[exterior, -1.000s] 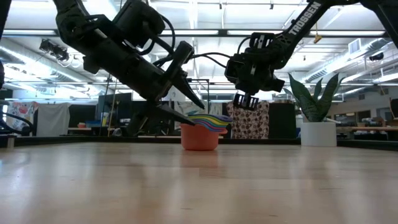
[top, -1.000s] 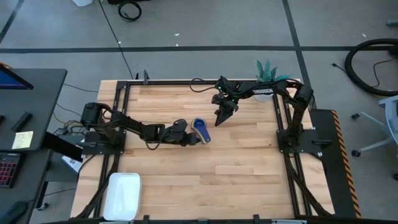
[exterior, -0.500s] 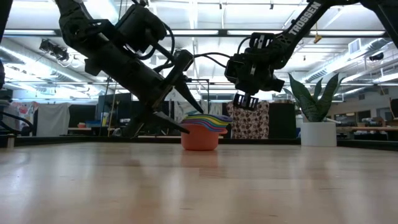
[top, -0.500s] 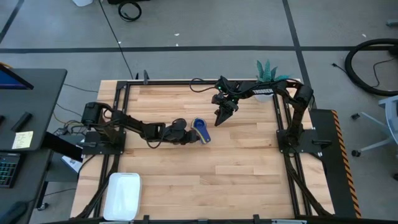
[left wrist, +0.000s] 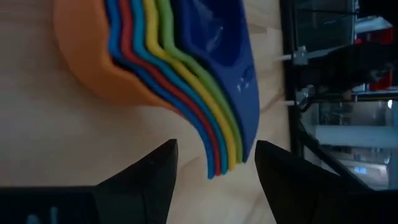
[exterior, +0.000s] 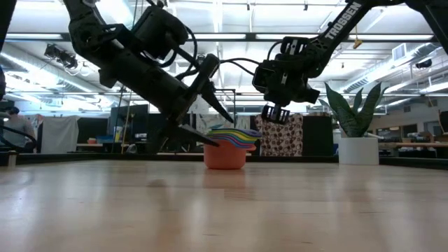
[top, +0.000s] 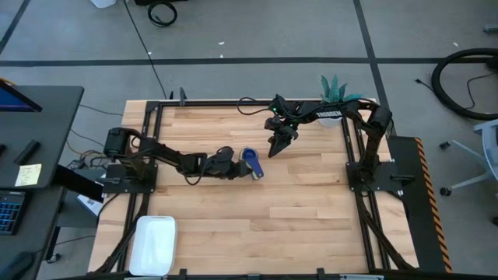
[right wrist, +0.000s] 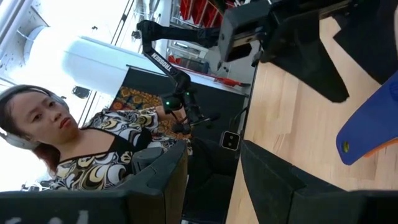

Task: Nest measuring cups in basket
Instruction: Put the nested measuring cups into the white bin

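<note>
Left end effector (left wrist: 214,163), fingers apart, straddles the nested measuring cups' (left wrist: 180,74) handles, which point toward it.

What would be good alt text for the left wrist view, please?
A nested stack of measuring cups, orange outermost and dark blue innermost, sits on the wooden table. Their fanned handles point into the gap of the open left gripper, whose dark fingers do not touch them.
</note>
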Motion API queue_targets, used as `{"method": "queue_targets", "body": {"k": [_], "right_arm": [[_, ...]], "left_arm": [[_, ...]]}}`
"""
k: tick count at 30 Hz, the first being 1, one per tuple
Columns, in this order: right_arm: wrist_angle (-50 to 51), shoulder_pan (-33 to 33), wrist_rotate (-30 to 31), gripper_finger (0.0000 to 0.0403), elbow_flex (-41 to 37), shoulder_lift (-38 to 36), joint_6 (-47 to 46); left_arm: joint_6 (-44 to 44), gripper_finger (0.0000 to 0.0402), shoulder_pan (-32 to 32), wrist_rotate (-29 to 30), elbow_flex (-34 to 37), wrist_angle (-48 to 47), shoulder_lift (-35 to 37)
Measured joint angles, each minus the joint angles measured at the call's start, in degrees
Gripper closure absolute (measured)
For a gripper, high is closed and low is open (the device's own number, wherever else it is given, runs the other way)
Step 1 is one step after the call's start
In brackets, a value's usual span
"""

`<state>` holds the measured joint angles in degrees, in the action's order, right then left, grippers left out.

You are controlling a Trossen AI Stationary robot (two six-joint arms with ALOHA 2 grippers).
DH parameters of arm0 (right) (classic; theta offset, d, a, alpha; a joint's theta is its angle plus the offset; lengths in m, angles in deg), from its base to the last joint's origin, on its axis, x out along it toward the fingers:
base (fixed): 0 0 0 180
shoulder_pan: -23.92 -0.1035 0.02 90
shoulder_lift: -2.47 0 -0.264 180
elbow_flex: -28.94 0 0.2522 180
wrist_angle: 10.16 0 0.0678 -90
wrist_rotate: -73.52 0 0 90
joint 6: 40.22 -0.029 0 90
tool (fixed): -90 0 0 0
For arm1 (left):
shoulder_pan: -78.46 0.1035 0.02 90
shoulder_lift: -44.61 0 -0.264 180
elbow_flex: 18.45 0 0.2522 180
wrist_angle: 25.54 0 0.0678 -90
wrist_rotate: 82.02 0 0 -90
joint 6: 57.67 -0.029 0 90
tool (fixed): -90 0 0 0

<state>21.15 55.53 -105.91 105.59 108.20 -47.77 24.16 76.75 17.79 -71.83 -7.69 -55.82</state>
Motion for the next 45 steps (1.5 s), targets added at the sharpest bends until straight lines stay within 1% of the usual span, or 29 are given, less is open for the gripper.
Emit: {"method": "queue_targets", "body": {"k": [7, 11, 16, 19, 21, 26, 28, 33, 39, 45], "right_arm": [[-0.5, 0.0, 0.0, 0.0247, 0.0, 0.0, 0.0], [-1.6, 0.0, 0.2, 0.0247, 0.0, 0.0, 0.0], [-2.6, 0.0, 0.5, 0.0247, 0.0, 0.0, -0.2], [-2.7, 0.0, 1.7, 0.0247, 0.0, 0.0, -0.2], [-2.7, -0.2, 4.2, 0.0247, 0.0, 0.0, -0.2], [-2.1, -0.9, 16.8, 0.0247, 0.0, 0.0, 0.6], [-2.1, -1.2, 20.4, 0.0247, 0.0, 0.0, 0.6], [-1.5, -1.3, 22.8, 0.0247, 0.0, 0.0, 0.4], [1.7, -1.6, 31.4, 0.0252, 0.0, 0.0, 3.0], [3.4, -2.8, 35.1, 0.0272, 0.0, 0.0, 5.5]], "left_arm": [[0.0, 0.0182, 0.0, 0.0, -0.1, 5.9, -2.7], [0.0, 0.0182, 0.0, 0.0, 0.0, 6.4, -4.2], [0.1, 0.0182, 0.0, 0.0, -0.4, 10.9, -7.1], [0.0, 0.0182, 0.1, 0.0, -1.3, 13.0, -8.8], [-0.4, 0.0182, 0.1, 0.0, -2.0, 13.6, -9.5], [-3.0, 0.0182, 0.1, 0.0, -3.4, 14.4, -10.2], [-3.0, 0.0182, 0.1, 0.0, -3.5, 14.4, -10.2], [-3.0, 0.0182, 0.0, 0.0, -3.5, 14.1, -10.2], [-3.1, 0.0182, 0.1, 0.0, -3.5, 14.0, -10.2], [-3.2, 0.0182, 0.0, 0.0, -3.5, 13.9, -10.2]]}}
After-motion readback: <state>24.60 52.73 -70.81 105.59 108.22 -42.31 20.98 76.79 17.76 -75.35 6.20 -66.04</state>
